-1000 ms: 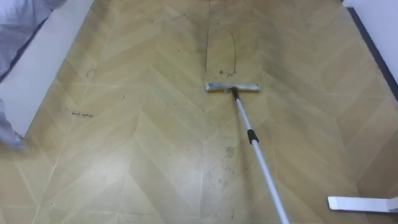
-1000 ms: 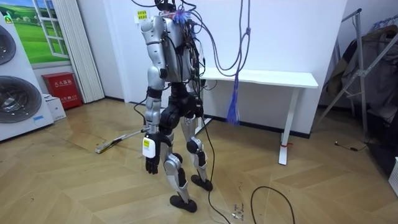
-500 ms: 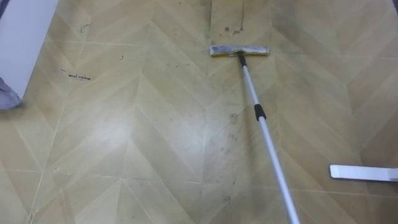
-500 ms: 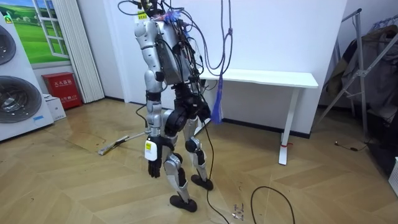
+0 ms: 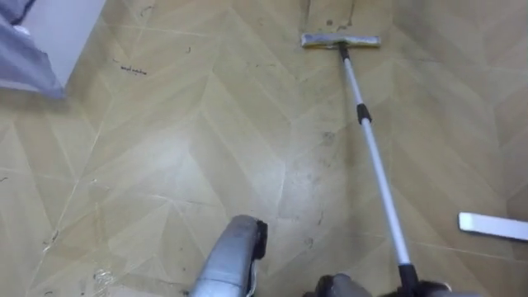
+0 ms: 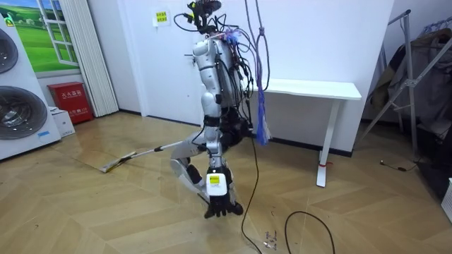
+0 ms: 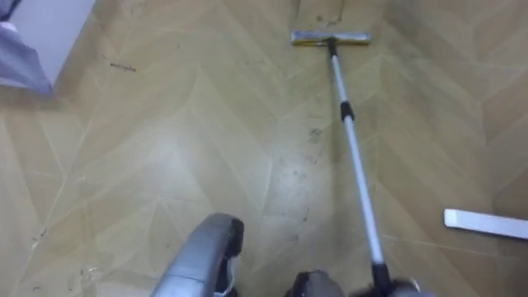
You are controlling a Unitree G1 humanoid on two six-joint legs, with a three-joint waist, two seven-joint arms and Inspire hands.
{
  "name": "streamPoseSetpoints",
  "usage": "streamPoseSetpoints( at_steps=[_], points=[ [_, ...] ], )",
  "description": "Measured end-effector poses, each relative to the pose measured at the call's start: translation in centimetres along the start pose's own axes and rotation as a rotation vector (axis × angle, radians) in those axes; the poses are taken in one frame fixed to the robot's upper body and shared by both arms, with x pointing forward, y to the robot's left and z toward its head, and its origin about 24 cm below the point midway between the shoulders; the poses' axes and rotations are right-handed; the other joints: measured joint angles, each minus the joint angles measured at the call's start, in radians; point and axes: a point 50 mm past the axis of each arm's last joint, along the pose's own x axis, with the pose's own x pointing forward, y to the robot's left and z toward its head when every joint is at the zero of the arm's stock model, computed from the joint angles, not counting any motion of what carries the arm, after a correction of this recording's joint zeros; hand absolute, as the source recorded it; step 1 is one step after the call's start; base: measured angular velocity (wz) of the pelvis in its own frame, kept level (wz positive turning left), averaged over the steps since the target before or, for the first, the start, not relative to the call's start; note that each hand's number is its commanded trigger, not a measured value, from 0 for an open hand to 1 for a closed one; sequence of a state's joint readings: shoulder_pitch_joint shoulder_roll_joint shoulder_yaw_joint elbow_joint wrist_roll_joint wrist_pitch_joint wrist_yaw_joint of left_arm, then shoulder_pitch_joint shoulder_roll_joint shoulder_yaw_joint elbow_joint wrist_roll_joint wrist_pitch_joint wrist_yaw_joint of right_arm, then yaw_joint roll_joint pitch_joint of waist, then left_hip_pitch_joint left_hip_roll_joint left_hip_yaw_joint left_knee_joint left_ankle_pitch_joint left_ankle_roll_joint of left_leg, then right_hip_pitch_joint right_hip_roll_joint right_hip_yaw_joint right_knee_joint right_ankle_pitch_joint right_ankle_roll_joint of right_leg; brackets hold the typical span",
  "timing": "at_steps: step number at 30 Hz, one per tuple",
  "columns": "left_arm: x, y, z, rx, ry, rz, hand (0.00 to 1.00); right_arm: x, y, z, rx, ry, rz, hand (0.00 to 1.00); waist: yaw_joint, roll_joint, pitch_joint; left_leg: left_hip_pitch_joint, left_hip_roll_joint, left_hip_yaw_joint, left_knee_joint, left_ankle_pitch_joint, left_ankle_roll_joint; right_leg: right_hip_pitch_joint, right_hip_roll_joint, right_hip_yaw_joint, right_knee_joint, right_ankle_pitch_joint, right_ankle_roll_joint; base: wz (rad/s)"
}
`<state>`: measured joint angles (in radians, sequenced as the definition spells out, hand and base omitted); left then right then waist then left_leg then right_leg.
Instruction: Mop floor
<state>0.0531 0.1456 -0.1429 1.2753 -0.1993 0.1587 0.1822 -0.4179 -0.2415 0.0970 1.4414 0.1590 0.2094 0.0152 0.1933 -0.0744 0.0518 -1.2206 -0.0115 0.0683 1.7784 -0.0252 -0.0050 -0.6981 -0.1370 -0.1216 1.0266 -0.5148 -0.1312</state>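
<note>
Open ground: wooden floor (image 5: pixel 165 165), bare from the mop pole across to the left edge of the eye views

Obstacles, eye views:
- mop pole (image 5: pixel 373 161), slanting up to the mop head (image 5: pixel 340 40) by the top edge
- flat white strip (image 5: pixel 493 225) on the floor at the right edge, apart from the pole
- white panel (image 5: pixel 62 25) with grey cloth (image 5: pixel 29 58), upper left corner

Obstacles, room view:
- washing machines (image 6: pixel 21 106) and red box (image 6: pixel 70 102) at the left
- white bench (image 6: pixel 304 88) against the back wall
- clothes rack (image 6: pixel 417 77) at the right
</note>
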Motion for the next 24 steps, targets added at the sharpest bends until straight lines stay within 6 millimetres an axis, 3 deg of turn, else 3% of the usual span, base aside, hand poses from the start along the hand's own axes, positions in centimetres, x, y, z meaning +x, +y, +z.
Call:
streamPoseSetpoints(
  at_steps=[1,2,3,4,5,6,7,8,9,10,11,12,13,14,15,17,19,20,21,22,23,24],
  points=[
    [0.0,-0.1,0.1,0.003,-0.008,-0.005,0.0,0.0,-0.2,0.2,0.011,-0.006,0.003,1.0,-0.003,0.0,-0.0009,0.004,0.0,0.002,-0.052,-0.015,-0.001,0.008,0.0,0.007,-0.01,-0.001,0.011,0.56],
    [0.0,0.0,0.1,0.019,-0.014,-0.015,0.0,-0.1,-0.8,0.1,0.029,-0.003,-0.001,1.0,-0.004,-0.002,-0.0006,0.043,0.0,0.007,-0.218,-0.041,-0.005,0.021,0.007,0.019,-0.018,-0.009,0.039,0.66],
    [0.0,0.0,0.6,0.048,-0.035,-0.023,0.0,0.0,-1.5,-0.8,0.048,0.021,-0.007,1.0,-0.007,0.028,-0.0095,0.111,0.007,0.009,-0.447,-0.059,-0.01,0.032,0.025,0.023,-0.018,-0.016,0.053,0.66],
    [0.0,0.0,0.6,0.06,-0.035,-0.031,0.0,0.0,-1.9,-1.3,0.053,0.032,-0.015,1.0,-0.01,0.03,-0.0075,0.151,0.014,0.008,-0.564,-0.061,-0.012,0.036,0.038,0.022,-0.016,-0.024,0.064,0.43],
    [0.0,-0.1,0.5,0.084,-0.032,-0.048,0.0,0.0,-2.7,-2.5,0.055,0.055,-0.03,1.0,-0.006,0.059,-0.0162,0.232,0.031,0.009,-0.775,-0.064,-0.008,0.037,0.057,0.02,-0.012,-0.041,0.068,0.09],
    [0.0,-0.1,0.3,0.085,-0.015,-0.064,0.0,0.0,-3.4,-3.8,0.057,0.081,-0.045,1.0,-0.008,0.078,-0.0215,0.291,0.038,0.011,-0.906,-0.09,0.008,0.036,0.064,0.018,-0.012,-0.052,0.066,0.03],
    [0.0,0.0,0.5,0.08,-0.011,-0.065,0.0,0.0,-3.6,-4.8,0.064,0.099,-0.052,1.0,-0.018,0.083,-0.0244,0.304,0.031,0.014,-0.933,-0.134,0.035,0.037,0.055,0.016,-0.014,-0.06,0.075,0.22],
    [0.0,0.0,0.6,0.075,-0.005,-0.065,0.0,-0.1,-4.3,-7.0,0.06,0.154,-0.071,1.0,-0.042,0.091,-0.03,0.312,0.005,0.025,-0.942,-0.168,0.072,0.049,0.025,0.013,-0.024,-0.064,0.101,0.48],
    [0.0,0.0,1.0,0.068,-0.008,-0.065,0.0,-0.4,-4.7,-9.6,0.042,0.226,-0.09,1.0,-0.061,0.093,-0.0328,0.326,-0.012,0.043,-0.936,-0.205,0.099,0.06,0.01,0.034,-0.004,-0.062,0.107,0.48],
    [0.0,0.0,1.2,0.066,-0.013,-0.064,0.0,-0.6,-4.9,-11.0,0.039,0.266,-0.104,1.0,-0.07,0.095,-0.0336,0.335,-0.023,0.047,-0.925,-0.224,0.104,0.052,0.004,0.048,0.034,-0.043,0.124,0.23],
    [0.0,0.0,1.4,0.052,-0.02,-0.06,0.0,-1.1,-5.0,-13.8,0.03,0.344,-0.122,1.0,-0.08,0.098,-0.0338,0.362,-0.037,0.055,-0.897,-0.27,0.116,0.015,-0.002,0.078,0.147,0.034,0.145,-0.06],
    [0.0,0.0,1.5,0.049,-0.028,-0.056,0.0,-1.8,-5.0,-16.4,0.021,0.417,-0.13,1.0,-0.083,0.112,-0.0416,0.389,-0.038,0.056,-0.869,-0.323,0.127,-0.027,0.006,0.105,0.254,0.151,0.149,-0.19],
    [0.0,0.0,1.5,0.048,-0.034,-0.055,0.0,-2.1,-4.8,-17.5,0.014,0.449,-0.131,1.0,-0.083,0.12,-0.0496,0.398,-0.037,0.055,-0.862,-0.346,0.137,-0.048,0.014,0.119,0.292,0.209,0.15,-0.27],
    [-0.1,0.0,1.9,0.045,-0.054,-0.047,0.0,-2.4,-4.3,-18.9,0.006,0.49,-0.13,1.0,-0.099,0.136,-0.0564,0.415,-0.037,0.051,-0.852,-0.375,0.144,-0.088,0.024,0.125,0.34,0.249,0.155,-0.15],
    [-0.2,0.0,2.8,0.043,-0.087,-0.037,0.0,-2.6,-3.5,-19.5,0.004,0.501,-0.121,1.0,-0.12,0.15,-0.052,0.427,-0.036,0.048,-0.848,-0.393,0.15,-0.135,0.036,0.126,0.349,0.237,0.159,-0.12],
    [-0.4,-0.3,3.7,0.039,-0.13,-0.031,0.0,-2.5,-2.2,-19.9,0.011,0.503,-0.113,1.0,-0.137,0.164,-0.051,0.442,-0.037,0.047,-0.857,-0.417,0.157,-0.218,0.059,0.135,0.286,0.215,0.161,-0.15],
    [-0.4,-0.6,3.7,0.046,-0.134,-0.036,0.0,-2.3,-1.0,-19.7,0.026,0.497,-0.098,1.0,-0.135,0.167,-0.0496,0.477,-0.042,0.048,-0.881,-0.438,0.157,-0.263,0.077,0.125,0.127,0.212,0.16,-0.24],
    [-0.4,-0.7,3.2,0.048,-0.116,-0.038,0.0,-2.1,-0.5,-19.0,0.03,0.491,-0.087,1.0,-0.132,0.166,-0.0474,0.517,-0.044,0.048,-0.905,-0.452,0.154,-0.259,0.09,0.114,-0.015,0.214,0.156,-0.2],
    [-0.3,-0.7,2.5,0.05,-0.091,-0.038,0.0,-1.8,-0.5,-18.1,0.037,0.483,-0.09,1.0,-0.132,0.159,-0.0436,0.566,-0.05,0.046,-0.932,-0.467,0.149,-0.243,0.091,0.09,-0.142,0.229,0.134,-0.15],
    [-0.3,-0.7,2.1,0.053,-0.077,-0.034,0.0,-1.7,-0.6,-17.6,0.04,0.481,-0.097,1.0,-0.132,0.155,-0.0411,0.591,-0.054,0.046,-0.945,-0.475,0.146,-0.232,0.09,0.076,-0.191,0.239,0.125,0.0],
    [-0.3,-0.5,1.5,0.052,-0.043,-0.015,0.0,-1.4,-0.9,-16.4,0.044,0.474,-0.111,1.0,-0.128,0.146,-0.0343,0.643,-0.055,0.042,-0.958,-0.5,0.138,-0.201,0.087,0.048,-0.232,0.264,0.096,0.11],
    [-0.2,-0.4,1.0,0.055,-0.018,0.0,0.0,-1.2,-1.4,-15.2,0.051,0.46,-0.132,1.0,-0.112,0.139,-0.0336,0.678,-0.051,0.03,-0.942,-0.525,0.118,-0.168,0.086,0.033,-0.212,0.26,0.08,0.13]
  ],
)
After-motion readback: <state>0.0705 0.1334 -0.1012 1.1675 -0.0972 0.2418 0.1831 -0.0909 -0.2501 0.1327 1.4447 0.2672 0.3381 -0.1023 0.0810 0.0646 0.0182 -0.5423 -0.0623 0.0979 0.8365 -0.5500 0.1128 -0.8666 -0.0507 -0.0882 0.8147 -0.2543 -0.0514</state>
